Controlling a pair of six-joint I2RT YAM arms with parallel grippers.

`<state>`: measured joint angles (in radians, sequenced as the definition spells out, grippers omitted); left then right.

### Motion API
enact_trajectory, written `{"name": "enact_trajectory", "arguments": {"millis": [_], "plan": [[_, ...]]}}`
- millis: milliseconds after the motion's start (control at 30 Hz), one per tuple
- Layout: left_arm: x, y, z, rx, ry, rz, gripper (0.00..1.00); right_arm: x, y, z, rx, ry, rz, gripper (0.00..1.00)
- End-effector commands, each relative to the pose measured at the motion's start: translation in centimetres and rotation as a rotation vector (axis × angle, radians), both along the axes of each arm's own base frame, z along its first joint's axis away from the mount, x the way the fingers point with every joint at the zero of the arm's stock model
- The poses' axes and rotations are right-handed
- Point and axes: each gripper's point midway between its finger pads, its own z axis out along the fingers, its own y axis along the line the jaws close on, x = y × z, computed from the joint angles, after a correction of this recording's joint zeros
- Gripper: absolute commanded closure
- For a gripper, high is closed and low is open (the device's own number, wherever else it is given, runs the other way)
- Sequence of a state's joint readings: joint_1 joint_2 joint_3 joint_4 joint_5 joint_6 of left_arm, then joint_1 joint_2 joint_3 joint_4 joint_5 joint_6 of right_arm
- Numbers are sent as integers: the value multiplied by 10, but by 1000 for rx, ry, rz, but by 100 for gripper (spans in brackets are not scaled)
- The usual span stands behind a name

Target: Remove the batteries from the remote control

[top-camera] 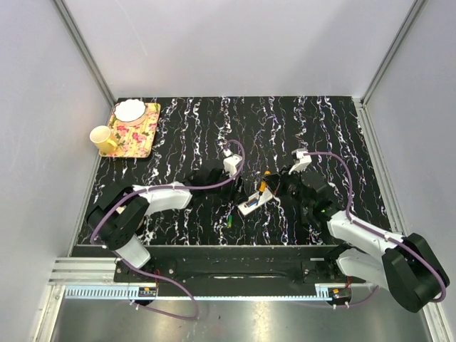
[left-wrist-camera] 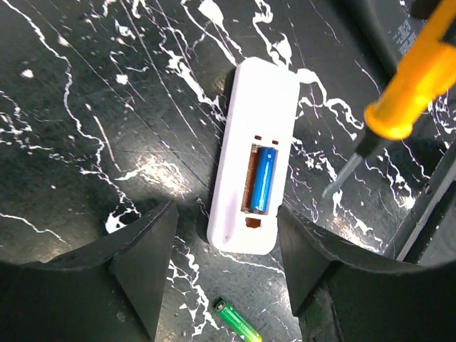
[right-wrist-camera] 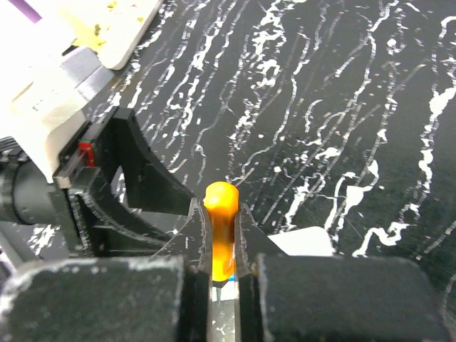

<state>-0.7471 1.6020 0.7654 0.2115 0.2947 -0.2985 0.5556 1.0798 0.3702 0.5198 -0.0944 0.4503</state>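
Note:
The white remote control [left-wrist-camera: 249, 107] lies face down on the black marbled table with its battery bay uncovered. One blue battery [left-wrist-camera: 263, 178] sits in the bay's right slot; the left slot shows bare. A green battery [left-wrist-camera: 239, 322] lies loose on the table just beyond the remote's near end. My left gripper [left-wrist-camera: 226, 231] is open, its fingers standing either side of that near end. My right gripper [right-wrist-camera: 222, 214] is shut on the orange handle of a screwdriver [left-wrist-camera: 413, 82], whose tip hovers right of the remote. From above I see the remote [top-camera: 253, 204], the green battery [top-camera: 231, 220], and both grippers, left [top-camera: 239, 191] and right [top-camera: 276, 184].
A floral tray [top-camera: 146, 139] with a white bowl [top-camera: 130, 110] sits at the table's far left corner, with a yellow mug [top-camera: 103, 140] beside it. Grey walls close in the table on three sides.

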Motion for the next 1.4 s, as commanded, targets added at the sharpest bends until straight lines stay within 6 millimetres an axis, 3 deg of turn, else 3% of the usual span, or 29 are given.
{"name": "enact_trajectory", "arguments": {"millis": [0, 100, 267, 400, 467, 700, 900, 1167, 1367], "plan": [[-2, -15, 17, -68, -34, -62, 37, 17, -20, 8, -47, -30, -102, 100], [-5, -13, 12, -44, -21, -51, 45, 26, -28, 13, -62, -45, -131, 100], [-19, -20, 6, 28, -33, -47, 76, 38, -34, 27, -70, -70, -154, 100], [-39, -32, 14, -16, -40, -91, 93, 44, -39, 34, -70, -84, -165, 100], [-46, -34, 8, -7, -12, -111, 100, 44, -40, 35, -70, -86, -165, 100], [-52, -23, -23, 116, 86, -59, 100, 47, -47, 40, -70, -97, -185, 100], [-61, -20, -37, 153, 156, -59, 100, 52, -55, 44, -74, -105, -213, 100], [-21, 6, -36, 224, 118, 127, 100, 50, -50, 48, -60, -114, -172, 100], [14, 0, -30, 215, 89, 149, 100, 48, -44, 44, -47, -114, -140, 100]]}}
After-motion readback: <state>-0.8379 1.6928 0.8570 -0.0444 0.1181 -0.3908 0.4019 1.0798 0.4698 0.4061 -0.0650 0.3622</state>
